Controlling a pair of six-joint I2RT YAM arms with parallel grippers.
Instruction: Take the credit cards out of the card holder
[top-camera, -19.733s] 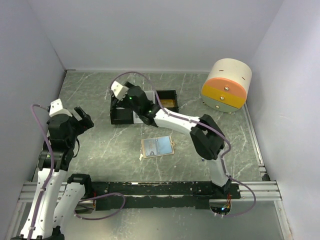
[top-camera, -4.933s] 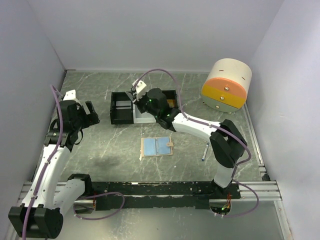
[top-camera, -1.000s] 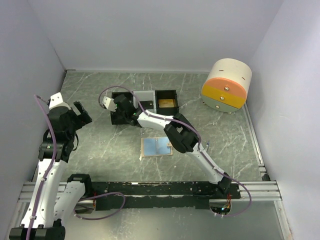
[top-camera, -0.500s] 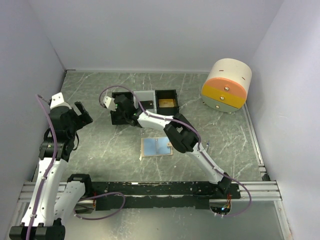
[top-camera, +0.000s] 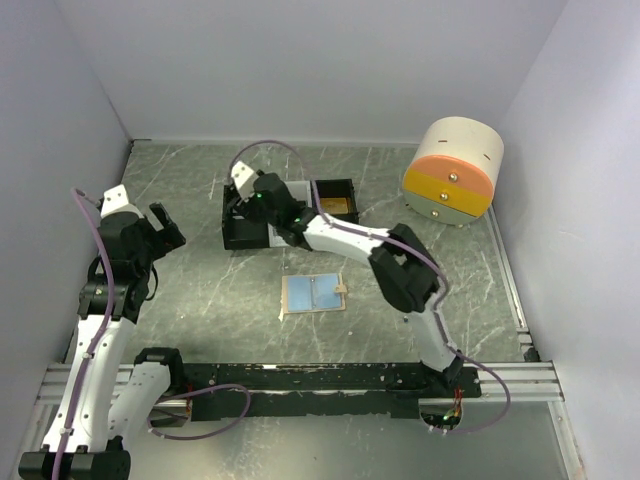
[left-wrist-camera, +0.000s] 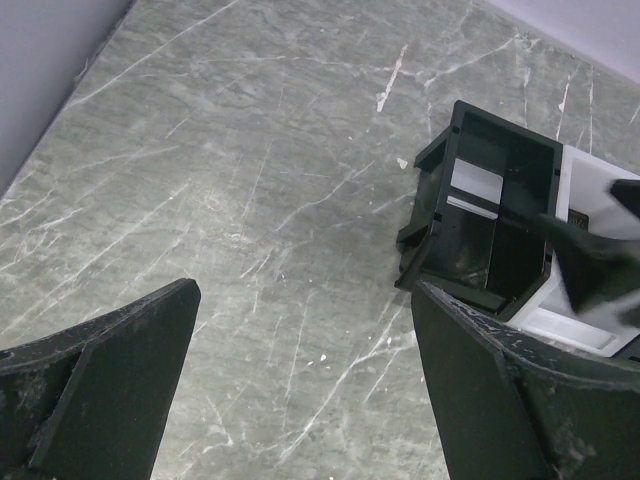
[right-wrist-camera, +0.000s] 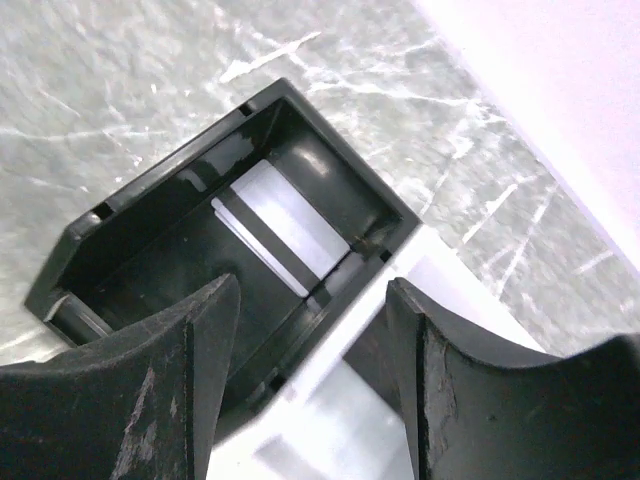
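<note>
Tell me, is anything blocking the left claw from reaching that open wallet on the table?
Nothing visible does. The left gripper hangs open above the table, and the card holder lies open to its right, with only bare surface between them. The tray sits farther back, out of that path.

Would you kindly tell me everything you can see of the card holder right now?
The card holder lies opened flat on the green marbled table, pale blue inside facing up, with a thin tan border and a small tan tab on its right edge. Nothing touches it; it rests apart from the tray.
</note>
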